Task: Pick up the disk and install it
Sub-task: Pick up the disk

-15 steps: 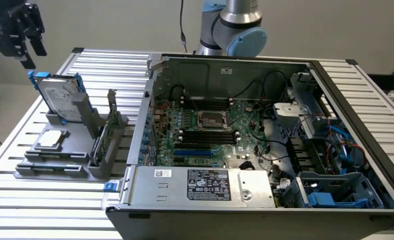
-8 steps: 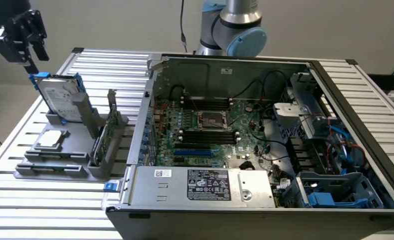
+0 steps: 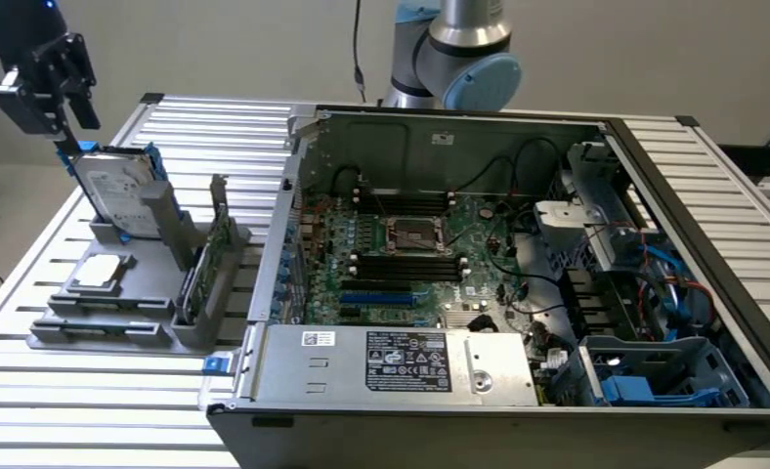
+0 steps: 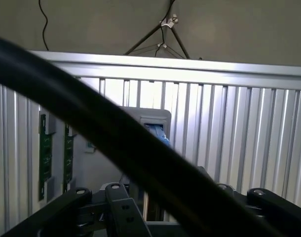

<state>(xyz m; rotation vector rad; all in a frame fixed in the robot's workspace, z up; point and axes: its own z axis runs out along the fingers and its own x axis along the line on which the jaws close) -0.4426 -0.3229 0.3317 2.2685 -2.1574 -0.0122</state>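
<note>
Working from the exterior view, nearest to me is the slatted table (image 3: 72, 391) and the open case (image 3: 438, 147) lying on it. The power supply (image 3: 399, 362) runs along the case's near edge, with a blue bay (image 3: 646, 381) in the near corner at the exterior view's right. The board (image 3: 399, 244) lies behind them.

On the exterior view's left of the case sits a grey holder (image 3: 99, 327). A small silver chip (image 3: 99, 274) lies flat on it, and a green card (image 3: 200, 269) stands on edge at the side towards the case. Farther back in the same holder the disk (image 3: 114, 186) stands upright in its slot, label facing me, with blue rails along its edges. It is not in the case.

Just above the disk's far upper corner hangs the gripper (image 3: 69, 122). Its fingers stand apart with nothing between them. One tip comes down close to the disk's top edge, and I cannot tell whether it touches. Farthest back, the arm (image 3: 457, 49) rises behind the case.

The wrist view gives me the look downwards that the exterior view does not. The gripper's black links (image 4: 66, 202) are spread wide. A thick black cable (image 4: 91, 123) crosses in front of the lens and covers much of the scene. Beyond it are a grey frame (image 4: 145, 116) with a bit of blue plastic (image 4: 158, 133) in it, and two narrow green strips (image 4: 44, 158) side by side in the grey holder. I cannot tell whether the blue is the disk's rail.
</note>
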